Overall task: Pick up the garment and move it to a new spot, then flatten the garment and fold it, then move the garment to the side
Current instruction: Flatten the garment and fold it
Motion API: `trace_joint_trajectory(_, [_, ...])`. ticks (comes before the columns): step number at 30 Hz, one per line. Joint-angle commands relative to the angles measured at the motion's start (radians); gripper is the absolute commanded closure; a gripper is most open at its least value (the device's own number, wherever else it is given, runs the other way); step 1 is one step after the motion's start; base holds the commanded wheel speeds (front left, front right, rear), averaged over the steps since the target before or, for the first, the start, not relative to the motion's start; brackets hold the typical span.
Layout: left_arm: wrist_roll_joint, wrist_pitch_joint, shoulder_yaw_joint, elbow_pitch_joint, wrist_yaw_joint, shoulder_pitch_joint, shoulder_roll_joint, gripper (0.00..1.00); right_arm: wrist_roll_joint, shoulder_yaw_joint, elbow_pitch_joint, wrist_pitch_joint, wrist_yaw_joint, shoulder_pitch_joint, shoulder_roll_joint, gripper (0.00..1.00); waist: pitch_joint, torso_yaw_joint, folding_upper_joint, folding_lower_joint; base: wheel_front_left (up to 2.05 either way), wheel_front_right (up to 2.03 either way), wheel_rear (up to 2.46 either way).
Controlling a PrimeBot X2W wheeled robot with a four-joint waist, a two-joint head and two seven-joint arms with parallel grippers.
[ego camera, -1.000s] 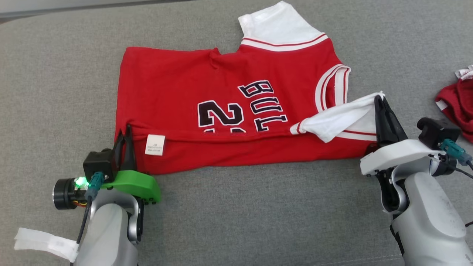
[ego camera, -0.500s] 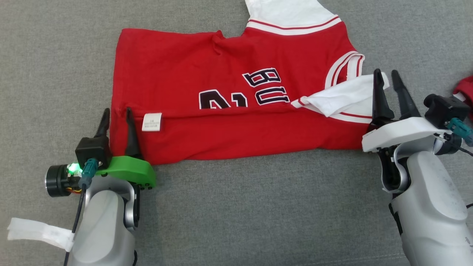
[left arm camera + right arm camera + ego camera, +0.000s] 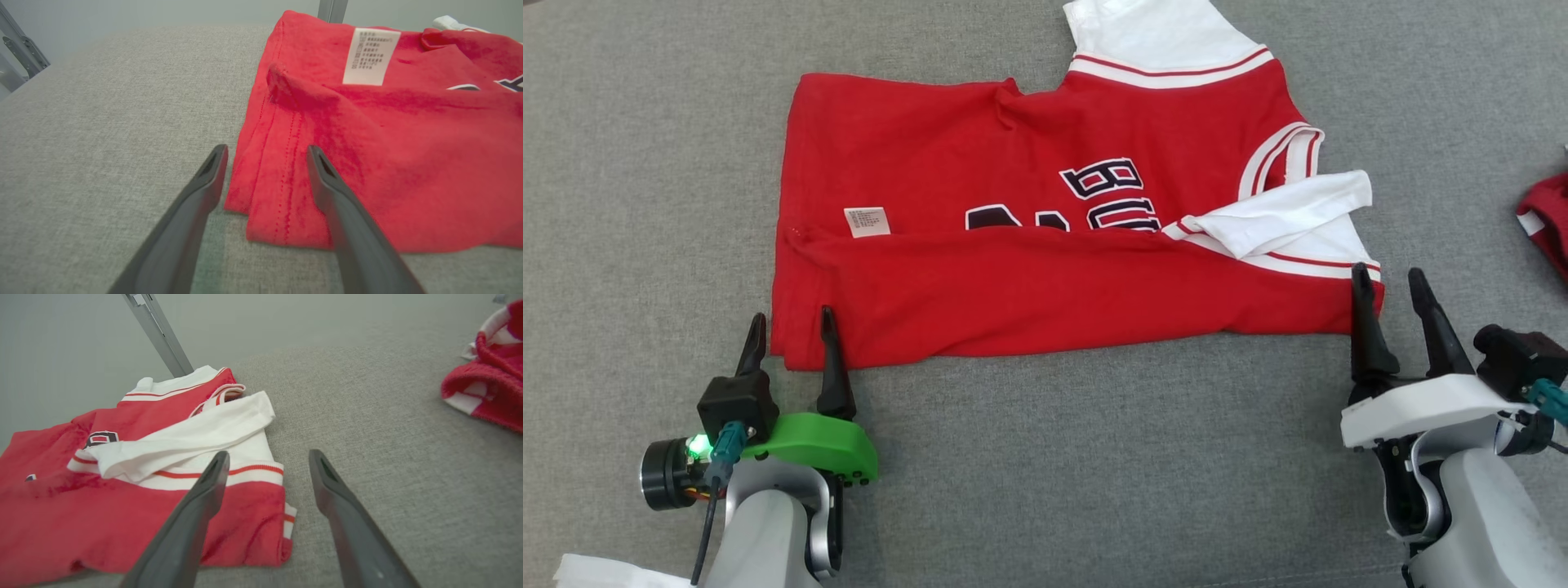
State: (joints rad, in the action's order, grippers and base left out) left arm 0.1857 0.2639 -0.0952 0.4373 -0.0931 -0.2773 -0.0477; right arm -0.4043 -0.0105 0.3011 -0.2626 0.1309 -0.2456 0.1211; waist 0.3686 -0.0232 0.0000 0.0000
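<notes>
one red garment (image 3: 1045, 269) lies spread on the grey cushion (image 3: 1045, 474), just ahead of both grippers and spanning the gap between them. its long near edge is folded up over itself, so the fold covers the lower half of the dark lettering (image 3: 1107, 196). a white care label (image 3: 867, 221) sits on the red cloth a little ahead and to the right of the left gripper (image 3: 792, 314). a loose white sleeve (image 3: 1282, 216) lies crumpled across the cloth ahead and to the left of the right gripper (image 3: 1387, 271). the left gripper has its fingers spread wide and grips nothing. they straddle the garment's near left corner, the right finger over the red hem and the left finger over bare cushion; whether either touches the cloth i cannot tell. the right gripper is likewise spread wide and empty, its left finger at the garment's near right corner and its right finger over bare cushion. well off to the right of the right gripper lies a second heap of red and white cloth (image 3: 1547, 224), apart from the garment.
</notes>
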Motion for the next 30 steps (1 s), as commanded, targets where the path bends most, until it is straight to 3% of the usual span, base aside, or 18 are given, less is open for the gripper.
trace_joint_trajectory(1, [0.007,0.0,0.001,0.001,-0.007,0.008,-0.006,0.0,-0.004,0.008,0.002,-0.003,0.0,0.019,0.003,0.0,0.0,-0.003,0.0,0.0,0.0,0.0,0.0])
trace_joint_trajectory(10, [0.016,0.0,-0.014,0.025,-0.009,-0.005,-0.006,0.0,-0.004,0.066,0.118,-0.002,-0.001,0.016,0.023,0.0,-0.01,0.002,0.0,0.0,0.0,0.0,0.0])
trace_joint_trajectory(11, [0.02,0.0,-0.013,0.034,-0.006,-0.006,-0.006,0.0,-0.002,0.072,0.127,-0.002,-0.001,0.013,0.026,0.04,-0.01,0.003,0.0,0.0,0.0,0.0,0.0])
trace_joint_trajectory(12, [0.021,0.0,-0.014,0.042,-0.003,-0.01,-0.006,0.0,-0.006,0.08,0.135,0.0,-0.001,0.008,0.027,0.42,-0.011,0.003,0.0,0.0,0.0,0.0,0.0])
trace_joint_trajectory(13, [0.025,0.0,-0.013,0.05,-0.001,-0.014,-0.006,0.0,-0.009,0.087,0.139,0.0,-0.001,0.004,0.031,1.0,-0.011,0.004,0.0,0.0,0.0,0.0,0.0])
trace_joint_trajectory(24, [0.077,-0.007,-0.029,0.183,0.043,-0.02,-0.004,0.0,-0.036,0.111,0.117,-0.001,-0.001,-0.012,0.048,1.0,-0.014,-0.005,0.0,0.0,0.0,0.0,0.0])
trace_joint_trajectory(25, [0.079,-0.008,-0.031,0.193,0.044,-0.024,-0.004,0.54,-0.035,0.108,0.112,-0.001,-0.001,-0.014,0.047,1.0,-0.013,-0.007,0.0,0.0,0.0,0.0,0.0])
trace_joint_trajectory(26, [0.081,-0.008,-0.032,0.197,0.047,-0.028,-0.004,1.0,-0.034,0.105,0.109,-0.001,-0.001,-0.016,0.046,1.0,-0.013,-0.008,0.0,0.0,0.0,0.0,0.0])
trace_joint_trajectory(30, [0.09,-0.008,-0.036,0.183,0.056,-0.034,-0.003,1.0,-0.043,0.081,0.088,-0.001,-0.001,-0.026,0.033,1.0,-0.018,-0.008,0.0,0.0,0.0,0.0,0.0])
